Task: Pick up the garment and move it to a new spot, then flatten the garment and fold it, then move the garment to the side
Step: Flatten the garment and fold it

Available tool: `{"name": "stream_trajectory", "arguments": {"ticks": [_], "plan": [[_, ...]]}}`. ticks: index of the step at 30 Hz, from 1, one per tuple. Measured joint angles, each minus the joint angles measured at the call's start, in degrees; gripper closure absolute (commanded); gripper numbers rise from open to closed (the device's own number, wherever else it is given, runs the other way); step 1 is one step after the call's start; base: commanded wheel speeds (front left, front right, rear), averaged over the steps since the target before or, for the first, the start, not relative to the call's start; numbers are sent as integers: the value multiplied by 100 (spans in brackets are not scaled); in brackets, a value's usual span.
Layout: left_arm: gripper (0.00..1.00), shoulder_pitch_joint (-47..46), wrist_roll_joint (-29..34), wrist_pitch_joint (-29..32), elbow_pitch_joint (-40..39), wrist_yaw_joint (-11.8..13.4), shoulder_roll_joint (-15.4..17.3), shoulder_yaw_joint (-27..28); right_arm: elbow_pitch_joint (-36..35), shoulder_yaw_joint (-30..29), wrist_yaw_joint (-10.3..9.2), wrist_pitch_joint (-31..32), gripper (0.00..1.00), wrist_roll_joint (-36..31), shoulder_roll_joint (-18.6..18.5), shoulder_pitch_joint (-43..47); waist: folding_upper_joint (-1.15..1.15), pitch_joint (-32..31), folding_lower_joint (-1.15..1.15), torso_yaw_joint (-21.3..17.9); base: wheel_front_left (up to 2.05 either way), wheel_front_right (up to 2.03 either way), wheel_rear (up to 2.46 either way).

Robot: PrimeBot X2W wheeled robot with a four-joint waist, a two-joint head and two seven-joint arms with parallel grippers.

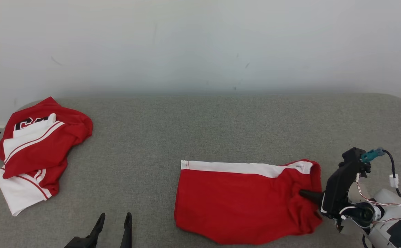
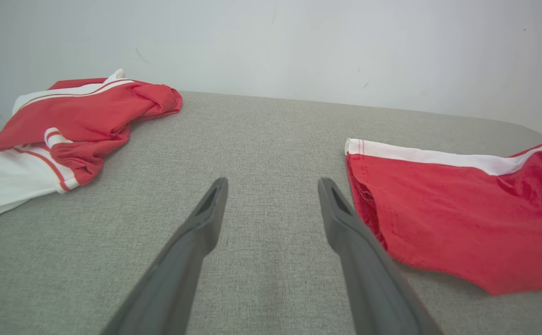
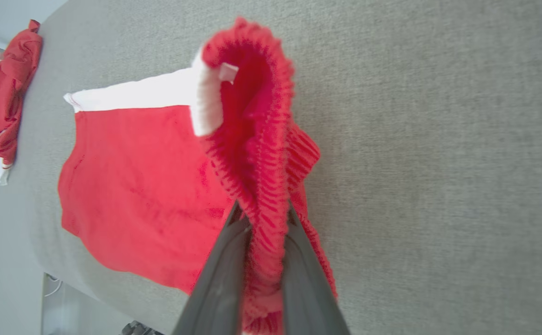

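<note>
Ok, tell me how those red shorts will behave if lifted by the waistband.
Probably floppy: the red shorts bunch and sag where the right end effector pinches the waistband. Likely light, since the cloth looks thin. The flat part would likely hang and trail, not rise stiffly.

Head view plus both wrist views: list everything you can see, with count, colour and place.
red shorts with a white side stripe: one, red and white, spread at centre right of the surface
crumpled red-and-white clothing heap: one, far left
grey woven fabric surface: one, under everything
plain wall: one, white, behind
left gripper: one, dark, open over bare fabric at lower left
right gripper: one, dark, shut on the shorts' ribbed waistband at right
</note>
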Motion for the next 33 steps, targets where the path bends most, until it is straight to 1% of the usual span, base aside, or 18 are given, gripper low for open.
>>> {"name": "stream_trajectory", "arguments": {"ticks": [3,9,14,15,19,26,33], "plan": [[0,-1,9,44,-7,0,-10,-30,-253,-122,82,254,100,388,100,30,0,-28,-1,15,0,0,0],[0,4,10,99,-23,0,-37,-57,-723,-276,124,637,100,934,290,255,0,-72,0,126,0,0,0],[0,4,18,157,-27,0,-59,-119,-937,-342,122,783,100,1078,414,247,0,-83,-1,262,0,0,0],[0,4,27,190,-30,0,-77,-136,-957,-359,98,789,100,1106,433,247,-1,-83,0,291,0,0,0],[0,2,42,202,-36,0,-169,-203,-1029,-388,-103,831,100,1149,553,229,-1,-79,-1,431,0,0,0],[0,-13,44,278,-30,-5,-230,-331,-1001,-444,-449,825,100,1230,742,54,-1,-70,0,709,0,0,0],[0,-17,48,318,11,-10,-308,-431,-804,-409,-820,831,100,1225,889,-52,0,-73,0,992,0,0,0]]}}
